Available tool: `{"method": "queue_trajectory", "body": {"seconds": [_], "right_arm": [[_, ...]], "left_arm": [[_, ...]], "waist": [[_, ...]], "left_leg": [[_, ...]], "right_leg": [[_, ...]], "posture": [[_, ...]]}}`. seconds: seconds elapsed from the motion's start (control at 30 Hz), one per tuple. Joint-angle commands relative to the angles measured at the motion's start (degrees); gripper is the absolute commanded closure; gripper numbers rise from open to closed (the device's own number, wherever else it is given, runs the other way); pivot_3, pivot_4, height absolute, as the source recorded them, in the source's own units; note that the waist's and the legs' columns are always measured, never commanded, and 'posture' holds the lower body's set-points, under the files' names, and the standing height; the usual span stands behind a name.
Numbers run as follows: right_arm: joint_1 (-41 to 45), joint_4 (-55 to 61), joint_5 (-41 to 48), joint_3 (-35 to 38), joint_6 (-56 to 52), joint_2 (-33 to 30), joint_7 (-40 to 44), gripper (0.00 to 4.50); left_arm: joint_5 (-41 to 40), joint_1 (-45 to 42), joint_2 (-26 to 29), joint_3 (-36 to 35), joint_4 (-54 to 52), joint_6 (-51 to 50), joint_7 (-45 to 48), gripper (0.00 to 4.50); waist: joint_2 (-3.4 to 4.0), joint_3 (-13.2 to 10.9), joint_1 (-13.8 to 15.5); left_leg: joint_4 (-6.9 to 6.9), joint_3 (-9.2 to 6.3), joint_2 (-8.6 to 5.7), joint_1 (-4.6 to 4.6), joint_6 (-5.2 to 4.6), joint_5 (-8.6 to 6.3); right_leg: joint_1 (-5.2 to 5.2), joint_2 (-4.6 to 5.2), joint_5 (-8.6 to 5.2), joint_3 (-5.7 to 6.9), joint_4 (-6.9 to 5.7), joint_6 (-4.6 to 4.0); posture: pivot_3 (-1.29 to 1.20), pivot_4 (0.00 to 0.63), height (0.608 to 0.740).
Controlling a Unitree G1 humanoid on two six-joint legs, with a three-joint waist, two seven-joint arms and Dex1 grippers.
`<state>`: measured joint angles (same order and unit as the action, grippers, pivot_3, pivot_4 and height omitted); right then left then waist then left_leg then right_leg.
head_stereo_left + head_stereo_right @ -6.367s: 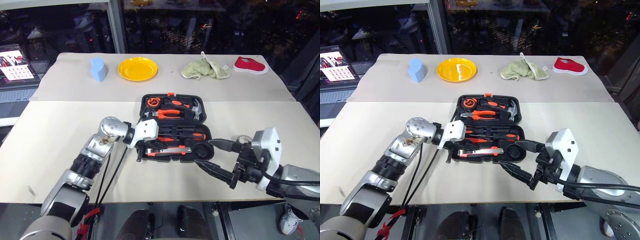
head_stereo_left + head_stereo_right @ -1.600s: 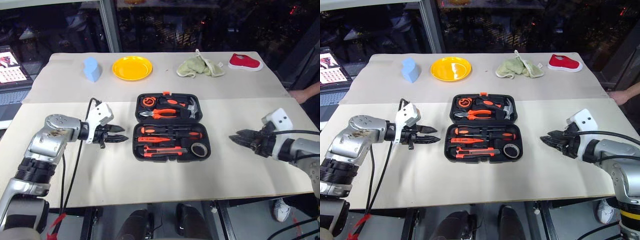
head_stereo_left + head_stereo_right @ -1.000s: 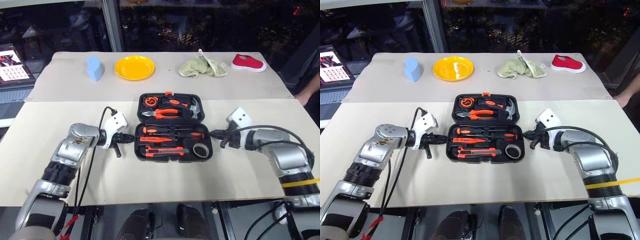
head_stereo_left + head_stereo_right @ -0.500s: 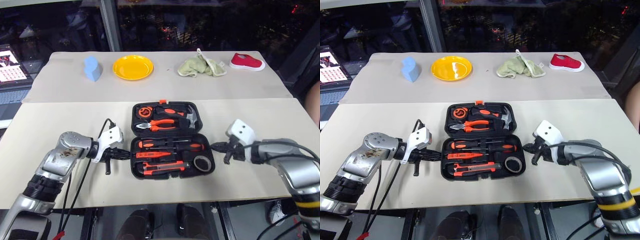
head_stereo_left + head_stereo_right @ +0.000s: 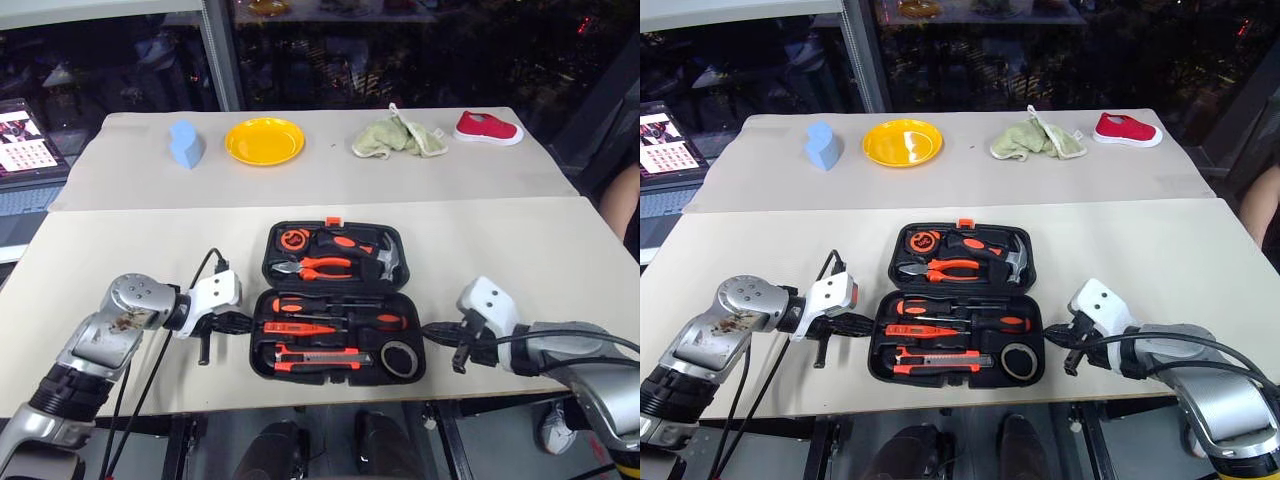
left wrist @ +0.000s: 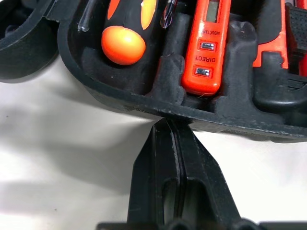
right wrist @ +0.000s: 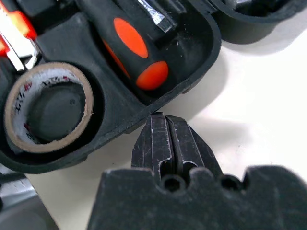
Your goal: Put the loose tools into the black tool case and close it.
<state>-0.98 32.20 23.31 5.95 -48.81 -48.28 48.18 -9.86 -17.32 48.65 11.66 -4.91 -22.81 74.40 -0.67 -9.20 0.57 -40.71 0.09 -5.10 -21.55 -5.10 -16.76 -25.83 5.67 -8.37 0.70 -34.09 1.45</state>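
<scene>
Both pincers closed at the ends of the open black tool case (image 5: 335, 305), nearer the surface's front edge than a second before.

The left pincer (image 5: 240, 322) had its fingers pressed together, tip at the case's left rim; the right pincer (image 5: 432, 329) was likewise closed empty, tip at the right rim by the grey tape roll (image 5: 398, 357). A second earlier both arms reached further out over the surface (image 5: 520, 250); they had since drawn back toward the robot, and the case sat closer to the front edge with them. It lay open, lid half away from the robot. The near half held two screwdrivers (image 5: 335, 303), the slim tester screwdriver (image 5: 300, 327), the utility knife (image 5: 320, 352) and the tape roll, all seated in recesses. The far half held pliers (image 5: 312, 266) and a hammer (image 5: 380, 255).
</scene>
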Motion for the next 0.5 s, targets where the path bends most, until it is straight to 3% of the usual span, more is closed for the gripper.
{"method": "queue_trajectory", "body": {"seconds": [0.03,0.33,0.37,0.5], "right_arm": [[-1.79,2.58,2.16,5.07,0.22,-0.54,-0.24,4.5],[-3.13,0.7,3.75,9.26,0.84,-1.92,-0.01,4.5],[-2.22,0.4,4.66,9.83,0.01,-1.61,-0.32,3.92],[5.2,-2.37,11.01,11.83,-6.44,0.68,-2.7,2.65]], "left_arm": [[-2.52,3.54,-0.8,3.37,-3.06,-4.09,2.01,4.46],[-4.28,3.18,3.65,-1.12,1.61,-7.01,2.75,4.46],[-5.2,2.3,4.36,-2.16,3.09,-8.19,3.24,3.97],[-12.14,-8.98,3.19,-7.54,12.59,-21.61,1.9,2.66]], "waist": [[0.08,0.05,0.08],[0.06,0.09,-0.01],[0.05,0.08,-0.18],[-0.07,-0.01,-0.33]], "left_leg": [[0.0,0.01,0.0,0.0,0.02,0.01],[-0.01,0.03,-0.03,0.02,0.04,-0.04],[0.0,0.04,0.0,0.05,0.11,-0.06],[0.0,0.02,0.22,0.21,0.07,-0.14]], "right_leg": [[0.01,0.0,0.0,0.0,0.0,0.01],[0.05,0.03,-0.08,-0.02,0.03,0.11],[0.07,0.02,-0.08,-0.03,0.02,0.11],[0.24,-0.07,-0.15,0.0,-0.03,0.11]], "posture": [[0.0,0.15,0.74],[0.0,0.15,0.74],[0.0,0.15,0.74],[0.0,0.15,0.74]]}}
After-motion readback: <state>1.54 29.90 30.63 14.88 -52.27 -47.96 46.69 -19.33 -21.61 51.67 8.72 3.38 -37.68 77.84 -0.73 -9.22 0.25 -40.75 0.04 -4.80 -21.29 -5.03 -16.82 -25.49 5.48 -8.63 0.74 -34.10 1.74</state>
